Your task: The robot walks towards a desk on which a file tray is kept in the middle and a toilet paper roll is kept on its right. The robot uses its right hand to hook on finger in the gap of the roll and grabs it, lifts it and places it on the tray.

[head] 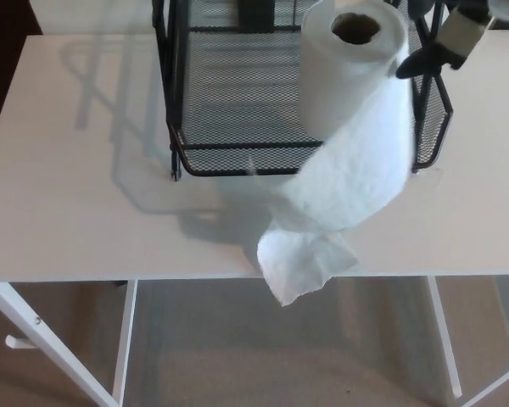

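The white toilet paper roll stands upright in the right part of the black mesh file tray, its empty core hole facing up. A long tail of paper has unrolled over the tray's front rim, across the white desk and past the desk's front edge. My right hand shows at the top right, just beside the roll's upper right edge. It is open, one black fingertip close to the paper and nothing in the core hole. My left hand does not show.
The tray's black wire frame rises at its left and right sides. Below the front edge are the desk's white legs and beige carpet.
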Robot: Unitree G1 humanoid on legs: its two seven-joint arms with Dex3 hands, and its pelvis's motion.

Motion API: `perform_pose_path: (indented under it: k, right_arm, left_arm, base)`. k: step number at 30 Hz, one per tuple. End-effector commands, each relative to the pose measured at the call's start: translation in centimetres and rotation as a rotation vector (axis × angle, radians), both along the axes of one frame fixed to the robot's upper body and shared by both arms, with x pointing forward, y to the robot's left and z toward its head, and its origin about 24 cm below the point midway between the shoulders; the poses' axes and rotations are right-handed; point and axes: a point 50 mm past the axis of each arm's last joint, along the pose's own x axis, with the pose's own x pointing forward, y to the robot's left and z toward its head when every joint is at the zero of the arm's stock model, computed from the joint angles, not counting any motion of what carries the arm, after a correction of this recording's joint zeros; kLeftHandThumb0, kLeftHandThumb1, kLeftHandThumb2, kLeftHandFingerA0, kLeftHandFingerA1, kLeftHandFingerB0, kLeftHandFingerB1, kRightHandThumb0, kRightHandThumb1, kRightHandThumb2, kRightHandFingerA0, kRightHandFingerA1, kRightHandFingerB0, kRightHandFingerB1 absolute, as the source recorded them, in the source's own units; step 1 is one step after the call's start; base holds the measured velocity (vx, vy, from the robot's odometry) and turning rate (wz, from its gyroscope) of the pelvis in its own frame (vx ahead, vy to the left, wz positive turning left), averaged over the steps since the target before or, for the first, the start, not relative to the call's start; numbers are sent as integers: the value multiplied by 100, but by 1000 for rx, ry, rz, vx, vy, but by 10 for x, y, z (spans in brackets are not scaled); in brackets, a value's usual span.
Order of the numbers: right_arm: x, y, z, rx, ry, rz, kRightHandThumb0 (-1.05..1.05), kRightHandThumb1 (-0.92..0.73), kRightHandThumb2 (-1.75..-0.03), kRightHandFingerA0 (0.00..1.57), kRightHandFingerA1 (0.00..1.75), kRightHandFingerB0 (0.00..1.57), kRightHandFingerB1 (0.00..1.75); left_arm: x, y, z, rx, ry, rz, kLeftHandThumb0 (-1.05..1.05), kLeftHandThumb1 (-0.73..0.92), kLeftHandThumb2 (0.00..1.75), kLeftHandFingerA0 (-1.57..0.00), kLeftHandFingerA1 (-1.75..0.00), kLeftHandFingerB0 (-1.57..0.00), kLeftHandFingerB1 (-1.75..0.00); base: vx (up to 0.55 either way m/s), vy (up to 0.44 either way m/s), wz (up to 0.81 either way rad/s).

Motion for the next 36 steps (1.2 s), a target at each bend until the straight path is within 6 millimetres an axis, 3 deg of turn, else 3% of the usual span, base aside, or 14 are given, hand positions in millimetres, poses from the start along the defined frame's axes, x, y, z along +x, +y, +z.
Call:
perform_pose_path:
  k: [1,4,5,6,8,9,14,15,23,24,29,33,34,36]
  right_arm:
    - [-3,-9,19,-15,102,-34,-48,-41,-53,7,54,0,14]
    - [-12,-13,38,-9,170,-62,-48,-32,-67,24,66,0,12]
    - [-12,-13,40,-17,171,-62,-58,-35,-66,24,70,0,1]
    - [-16,-14,49,-58,165,-85,-47,-45,-54,29,58,0,19]
    - [-18,-15,52,-77,168,-96,-47,-45,-54,29,58,0,19]
    - [-26,-24,75,-41,144,-108,-45,-45,-54,20,60,0,19]
    - [-49,-55,122,127,87,-183,-54,-35,-72,16,55,0,26]
    - [-69,-73,142,195,7,-206,-49,-51,-59,35,45,3,25]
    - [-144,-179,169,638,-162,-266,-51,-57,-59,21,35,6,24]
    - [-169,-210,161,705,-236,-292,-42,-58,-60,23,39,9,24]
    - [-232,-288,107,1131,-300,-466,-41,-58,-59,28,39,10,28]
    - [-271,-343,24,1279,-478,-849,-53,-45,-73,29,51,6,35]
    - [-278,-357,-12,1349,-499,-957,-60,-42,-73,27,49,8,38]
    - [-291,-368,-67,1332,-527,-1150,-65,-42,-76,28,46,9,39]
  left_arm:
    - [4,3,3,42,14,-12,-83,92,74,-32,-48,-16,-34]
    - [3,4,4,45,17,-6,-83,92,73,-32,-48,-16,-35]
    - [3,4,4,43,16,-4,-80,75,109,-27,-56,-11,-45]
    - [3,4,4,44,16,2,-84,91,73,-32,-47,-16,-34]
    - [2,4,3,42,21,5,-84,91,73,-32,-47,-16,-34]
    - [2,4,3,45,28,-9,-81,75,111,-28,-56,-10,-45]
    - [2,4,3,41,22,-9,-83,92,73,-31,-46,-16,-34]
    - [-2,4,2,37,21,10,-83,91,73,-30,-46,-16,-33]
    - [-5,6,3,56,39,-4,-79,76,110,-28,-56,-11,-45]
    - [-3,6,4,53,35,-4,-82,92,74,-32,-48,-16,-34]
    - [0,7,6,44,20,-1,-83,92,73,-31,-47,-16,-34]
    - [4,9,9,69,23,-7,-83,92,74,-31,-45,-15,-32]
    - [5,9,9,58,14,2,-81,76,112,-23,-54,-5,-41]
    - [7,8,9,54,8,3,-81,76,112,-23,-54,-5,-41]
  base:
    - [0,0,0]
    - [0,0,0]
    - [0,0,0]
    - [0,0,0]
    - [0,0,0]
    - [0,0,0]
    - [0,0,0]
    - [0,0,0]
    - [0,0,0]
    - [0,0,0]
    - [0,0,0]
    - [0,0,0]
    - [0,0,0]
    - [0,0,0]
